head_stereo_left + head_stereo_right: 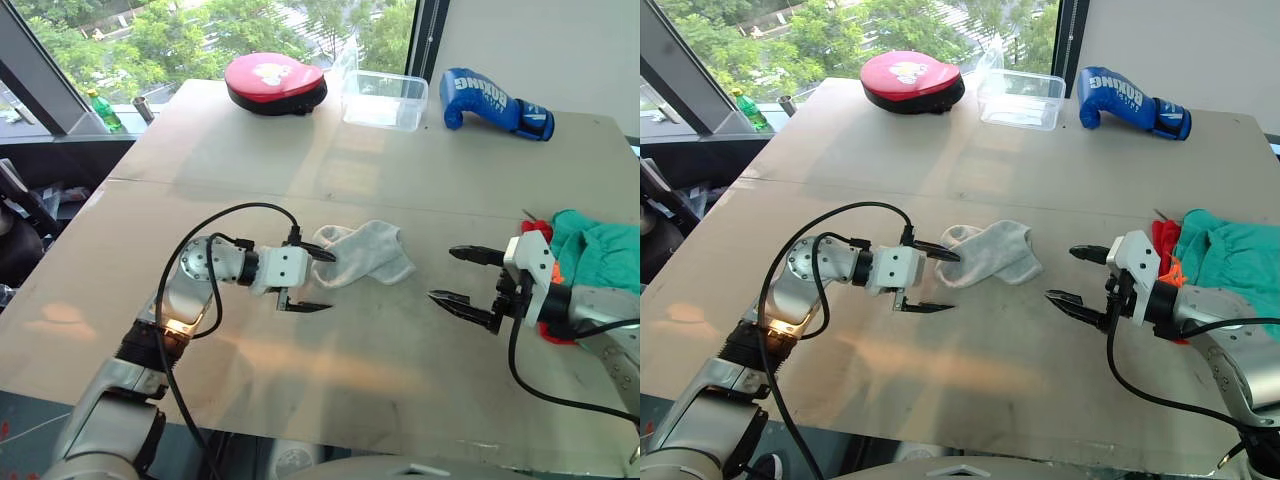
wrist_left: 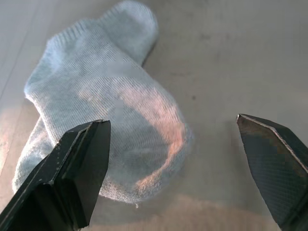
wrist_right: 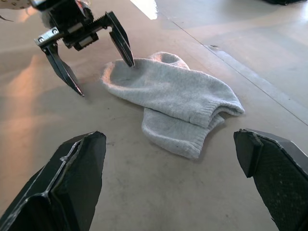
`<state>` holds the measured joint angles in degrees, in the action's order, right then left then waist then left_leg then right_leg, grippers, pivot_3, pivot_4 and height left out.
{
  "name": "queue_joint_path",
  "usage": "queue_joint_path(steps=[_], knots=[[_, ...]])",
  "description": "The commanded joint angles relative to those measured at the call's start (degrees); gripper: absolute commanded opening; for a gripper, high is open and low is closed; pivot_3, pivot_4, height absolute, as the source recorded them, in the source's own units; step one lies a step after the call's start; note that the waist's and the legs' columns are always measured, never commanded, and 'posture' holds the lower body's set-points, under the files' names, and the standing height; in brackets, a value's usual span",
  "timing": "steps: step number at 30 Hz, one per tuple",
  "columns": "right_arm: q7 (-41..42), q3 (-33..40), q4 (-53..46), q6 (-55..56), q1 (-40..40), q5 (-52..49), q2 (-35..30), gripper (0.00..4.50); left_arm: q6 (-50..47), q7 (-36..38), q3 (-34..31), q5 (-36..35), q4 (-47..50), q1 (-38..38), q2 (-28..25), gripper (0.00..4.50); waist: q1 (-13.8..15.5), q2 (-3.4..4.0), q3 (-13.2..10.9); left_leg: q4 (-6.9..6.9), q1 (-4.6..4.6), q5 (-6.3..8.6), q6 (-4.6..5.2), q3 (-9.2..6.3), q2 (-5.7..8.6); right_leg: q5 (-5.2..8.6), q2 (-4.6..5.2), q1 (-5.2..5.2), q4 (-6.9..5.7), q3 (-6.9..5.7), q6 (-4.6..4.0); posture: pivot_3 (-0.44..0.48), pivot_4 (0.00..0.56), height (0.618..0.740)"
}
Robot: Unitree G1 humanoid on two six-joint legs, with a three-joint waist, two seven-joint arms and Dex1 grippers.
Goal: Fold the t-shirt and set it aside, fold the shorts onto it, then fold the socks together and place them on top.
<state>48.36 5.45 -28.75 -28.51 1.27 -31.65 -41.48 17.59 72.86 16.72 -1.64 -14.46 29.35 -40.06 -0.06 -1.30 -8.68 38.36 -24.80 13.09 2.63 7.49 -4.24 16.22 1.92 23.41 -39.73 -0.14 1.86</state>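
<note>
The two light grey socks (image 1: 365, 255) lie overlapped in a small heap at the table's middle. My left gripper (image 1: 315, 280) is open at their left end, one finger over the edge of the heap and the other above bare table nearer the front. My right gripper (image 1: 447, 275) is open and empty, a short way to the right of the socks and pointing at them. At the right edge the teal shorts (image 1: 600, 245) lie bunched on top of the red t-shirt (image 1: 535, 228), of which just a strip peeks out.
A red round pad (image 1: 275, 80), a clear plastic box (image 1: 385, 98) and a blue boxing glove (image 1: 495, 102) stand along the table's far edge. A green bottle (image 1: 105, 110) sits by the window beyond the far left corner.
</note>
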Motion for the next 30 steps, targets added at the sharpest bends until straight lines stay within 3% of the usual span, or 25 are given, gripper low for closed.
queue_joint_path(steps=[1,7,13,16,20,24,30], knots=[[-0.48,1.33,-2.34,0.83,-0.77,-0.41,0.18,4.50,5.50,0.03,0.64,1.84,-3.80,2.79,0.74,4.46,0.02,0.00,0.00,0.00,0.00,0.00,0.00,-0.01,-0.01,0.00,0.00,0.00,0.00,-0.01,0.00,0.000,0.150,0.735],[-1.45,2.21,-3.01,0.92,-1.64,-0.43,0.26,4.50,3.02,4.35,-1.74,-6.12,-1.68,6.54,2.54,4.46,0.01,0.00,0.00,0.03,-0.01,0.00,0.00,0.00,-0.01,0.00,0.00,0.00,-0.03,0.00,0.01,0.000,0.150,0.735],[-2.49,3.75,-3.95,0.93,-2.99,-0.92,0.24,4.50,-5.69,9.52,-3.40,-11.56,5.69,10.07,-0.46,4.46,-0.26,-0.01,0.00,0.04,-0.02,-0.02,-0.03,-0.03,-0.01,0.00,-0.02,0.00,-0.03,-0.01,0.02,0.000,0.150,0.735],[-2.67,3.87,-3.80,0.87,-2.71,-1.03,0.43,4.50,-2.28,12.44,-2.03,-8.82,4.56,9.07,-2.56,3.75,-0.71,0.02,0.01,0.03,0.02,-0.07,-0.11,-0.01,0.00,0.00,-0.07,-0.01,-0.04,0.01,0.02,0.000,0.150,0.735],[-2.82,3.24,-3.49,0.98,-2.21,-0.81,0.62,4.50,1.49,12.37,-0.68,-5.03,0.05,8.46,-2.49,1.85,-0.58,0.01,0.01,0.03,0.04,-0.05,-0.07,-0.02,-0.01,0.01,-0.12,-0.01,-0.07,0.01,0.02,0.000,0.150,0.735],[-3.06,2.97,-3.59,0.65,-1.72,-0.88,0.79,4.50,3.72,10.79,1.03,-1.76,-5.92,8.53,-0.36,1.85,-0.46,0.01,0.01,0.06,0.01,-0.02,-0.02,-0.01,0.01,0.00,-0.10,-0.01,-0.05,0.01,0.02,0.000,0.150,0.735],[-3.24,3.40,-4.12,0.31,-2.09,-0.81,0.59,4.50,3.01,10.74,0.29,-3.47,-9.60,8.48,2.42,1.85,-0.39,0.00,0.00,0.06,-0.02,-0.01,-0.01,-0.02,-0.01,0.00,-0.09,0.00,-0.04,0.01,0.02,0.000,0.150,0.735]])
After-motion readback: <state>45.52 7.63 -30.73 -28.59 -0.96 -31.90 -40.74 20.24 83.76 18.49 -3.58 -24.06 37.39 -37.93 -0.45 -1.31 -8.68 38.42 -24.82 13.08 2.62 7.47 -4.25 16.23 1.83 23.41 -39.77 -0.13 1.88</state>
